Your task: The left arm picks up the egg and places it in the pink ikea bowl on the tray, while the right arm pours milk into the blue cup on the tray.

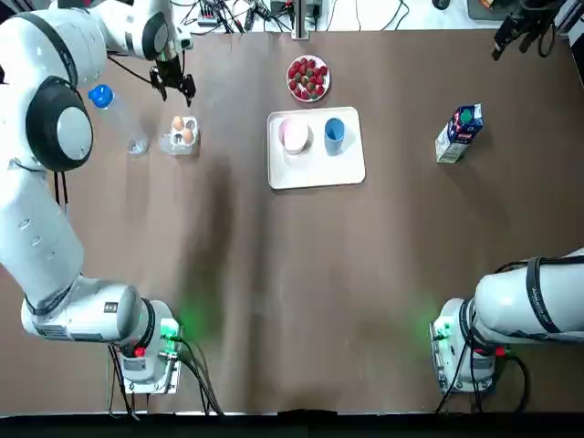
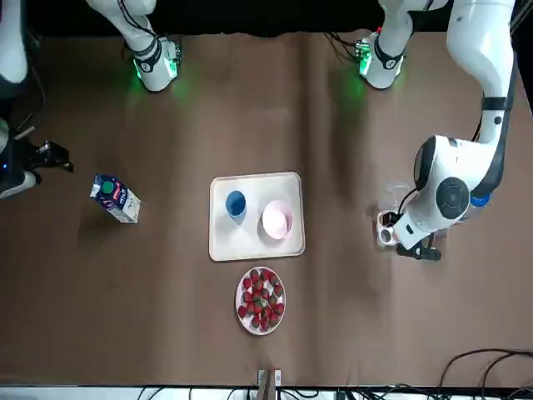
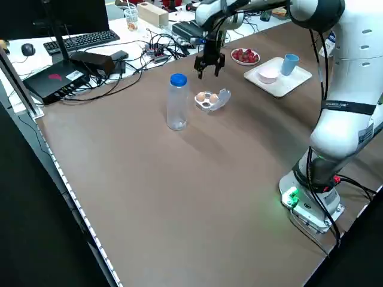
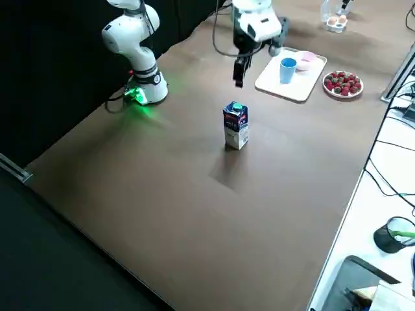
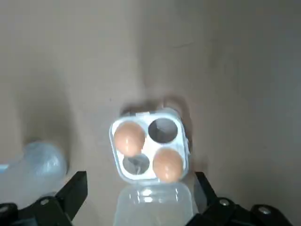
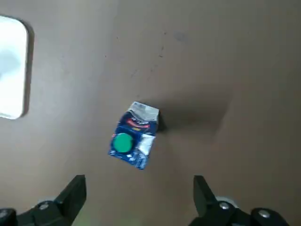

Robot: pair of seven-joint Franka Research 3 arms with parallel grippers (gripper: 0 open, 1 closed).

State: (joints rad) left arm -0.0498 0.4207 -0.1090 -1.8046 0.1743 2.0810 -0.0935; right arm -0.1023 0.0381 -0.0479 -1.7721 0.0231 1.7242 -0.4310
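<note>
— Two eggs point(image 5: 129, 137): where from the tray point(image 1: 316, 175)?
— In a clear carton point(image 5: 162, 131), well off the tray's left side. The left gripper point(image 5: 138, 178) hangs right above them, fingers spread, empty.
— The milk carton point(image 6: 134, 140)?
— Right of the tray, under the right gripper point(image 6: 138, 180), likewise spread and empty.

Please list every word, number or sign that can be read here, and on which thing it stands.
None can be read for certain.
Milk carton: print on its blue side, too blurred to read.
Left arm: a small line of letters on its white shell, too small to read.
</note>
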